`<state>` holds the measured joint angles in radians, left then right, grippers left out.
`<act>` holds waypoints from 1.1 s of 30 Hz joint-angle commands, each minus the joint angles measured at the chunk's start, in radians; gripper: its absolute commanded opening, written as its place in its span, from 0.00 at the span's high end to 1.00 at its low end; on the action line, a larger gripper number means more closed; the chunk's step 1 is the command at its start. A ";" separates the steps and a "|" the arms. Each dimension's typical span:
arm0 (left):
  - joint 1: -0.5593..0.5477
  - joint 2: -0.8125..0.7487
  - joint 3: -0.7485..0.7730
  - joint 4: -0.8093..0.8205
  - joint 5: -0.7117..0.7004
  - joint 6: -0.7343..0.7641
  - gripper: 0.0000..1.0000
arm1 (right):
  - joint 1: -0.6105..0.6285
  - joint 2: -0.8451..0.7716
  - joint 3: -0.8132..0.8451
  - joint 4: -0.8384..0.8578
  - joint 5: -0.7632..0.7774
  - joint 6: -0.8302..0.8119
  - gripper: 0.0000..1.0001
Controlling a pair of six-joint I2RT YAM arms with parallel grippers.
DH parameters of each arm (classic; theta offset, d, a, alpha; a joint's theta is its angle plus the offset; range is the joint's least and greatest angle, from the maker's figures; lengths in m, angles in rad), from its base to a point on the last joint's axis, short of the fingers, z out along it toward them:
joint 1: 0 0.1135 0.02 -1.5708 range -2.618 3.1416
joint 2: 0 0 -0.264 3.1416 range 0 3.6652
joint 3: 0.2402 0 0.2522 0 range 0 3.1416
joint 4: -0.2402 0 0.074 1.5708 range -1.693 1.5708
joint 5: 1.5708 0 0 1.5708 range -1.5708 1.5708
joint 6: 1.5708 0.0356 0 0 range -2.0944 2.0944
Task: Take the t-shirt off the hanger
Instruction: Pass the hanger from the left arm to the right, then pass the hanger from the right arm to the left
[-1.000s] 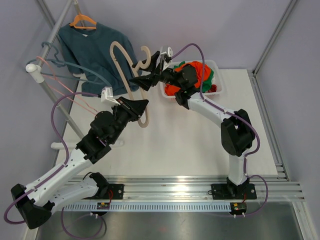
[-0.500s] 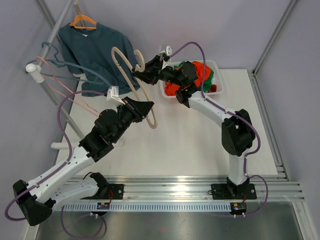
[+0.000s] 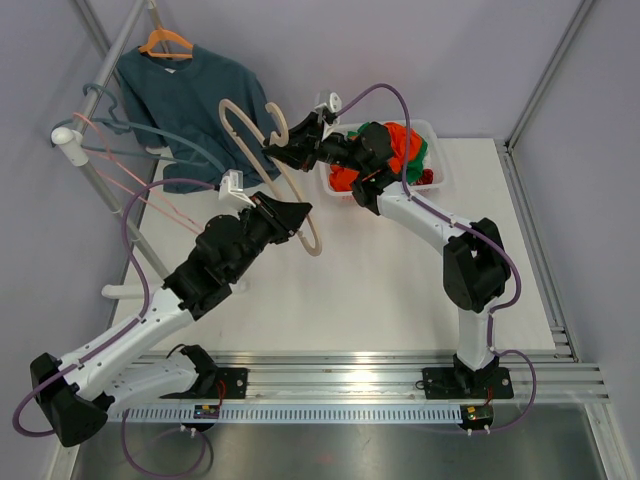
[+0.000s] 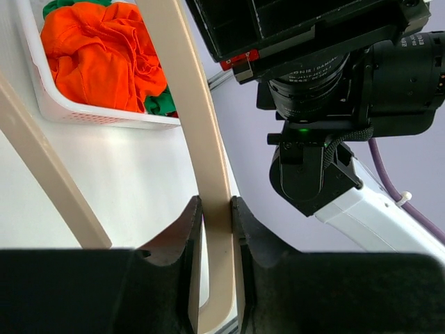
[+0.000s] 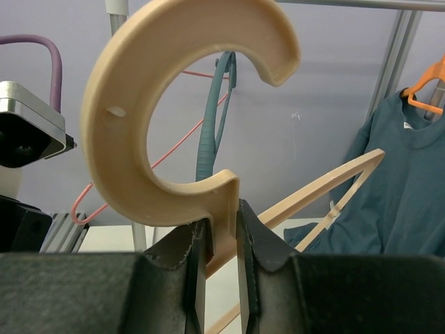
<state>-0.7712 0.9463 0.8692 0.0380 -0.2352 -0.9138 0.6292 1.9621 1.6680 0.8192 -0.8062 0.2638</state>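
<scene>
Both arms had the bare beige hanger (image 4: 208, 174): left gripper (image 4: 215, 209) fingers (image 4: 182, 236) pinched narrow on its arm, right gripper (image 5: 221, 229) clamped at the hook's base. The teal t-shirt (image 3: 205, 110) hung far left on an orange hanger (image 3: 165, 42), well apart from both.

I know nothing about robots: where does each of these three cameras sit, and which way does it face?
Top external: fixed above and behind, facing down on the table; left arm and right arm show whole, sharing a beige hanger.
Left wrist: on the left arm, looking along its own jaws, shut on the hanger's bar, towards the basket and right arm.
Right wrist: on the right arm, looking past its jaws, shut under the hook, towards the t-shirt on its orange hanger.
Shared: every view shows the beige hanger.
</scene>
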 commanded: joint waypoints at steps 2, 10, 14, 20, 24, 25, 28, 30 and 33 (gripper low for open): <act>0.018 0.011 0.039 0.014 -0.039 0.041 0.75 | 0.012 -0.062 0.045 0.003 -0.083 0.052 1.00; 0.021 0.020 0.044 0.005 -0.024 0.047 0.42 | 0.012 -0.062 0.045 -0.003 -0.093 0.054 1.00; 0.026 0.020 0.047 0.002 -0.013 0.041 0.43 | 0.010 -0.055 0.055 -0.006 -0.100 0.051 1.00; 0.036 0.028 0.070 -0.068 0.039 0.013 0.47 | 0.013 -0.049 0.062 -0.012 -0.129 0.028 1.00; 0.059 0.049 0.126 -0.156 0.122 -0.019 0.45 | 0.012 -0.032 0.105 -0.115 -0.165 -0.037 1.00; 0.065 0.052 0.128 -0.167 0.143 -0.022 0.44 | 0.012 -0.026 0.116 -0.135 -0.181 -0.046 1.00; 0.072 0.059 0.126 -0.173 0.157 -0.027 0.45 | 0.012 -0.017 0.148 -0.195 -0.194 -0.081 1.00; 0.075 0.057 0.122 -0.167 0.158 -0.026 0.47 | 0.012 -0.014 0.154 -0.213 -0.203 -0.095 1.00; 0.078 0.051 0.117 -0.165 0.171 -0.034 0.54 | 0.013 -0.006 0.157 -0.221 -0.212 -0.098 1.00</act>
<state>-0.7040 0.9977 0.9665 -0.0940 -0.0952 -0.9470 0.6334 1.9629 1.7691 0.6178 -0.9867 0.1776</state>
